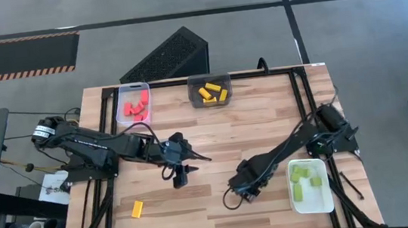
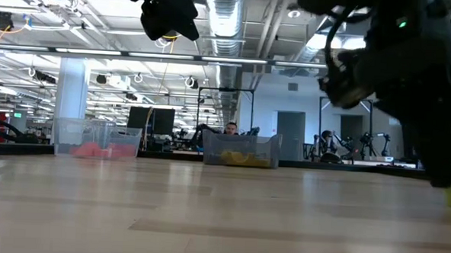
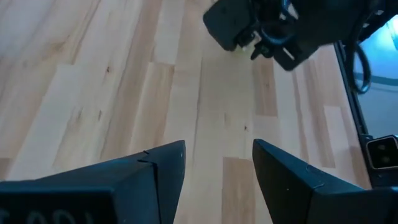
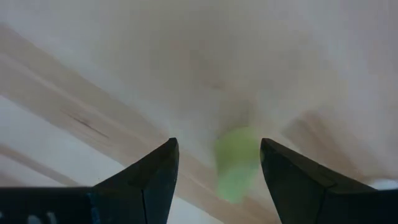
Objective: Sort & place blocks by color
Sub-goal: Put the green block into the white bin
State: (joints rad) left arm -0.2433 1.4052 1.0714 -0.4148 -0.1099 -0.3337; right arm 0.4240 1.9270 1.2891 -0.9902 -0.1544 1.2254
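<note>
The right gripper (image 4: 217,165) is hovering low with fingers spread wide around a small light green oblong block (image 4: 236,163) lying on the wooden table (image 1: 214,139), while the left gripper (image 3: 217,168) is waiting mid-table, half open and empty.

Red blocks (image 1: 135,104) piled in clear tray, upper left of high view. Yellow blocks (image 1: 212,92) in dark tray, top centre. Light green blocks (image 1: 305,178) in white tray, lower right. One yellow block (image 1: 137,207) loose, lower left. One green block (image 4: 236,163) between right fingers, blurred.
</note>
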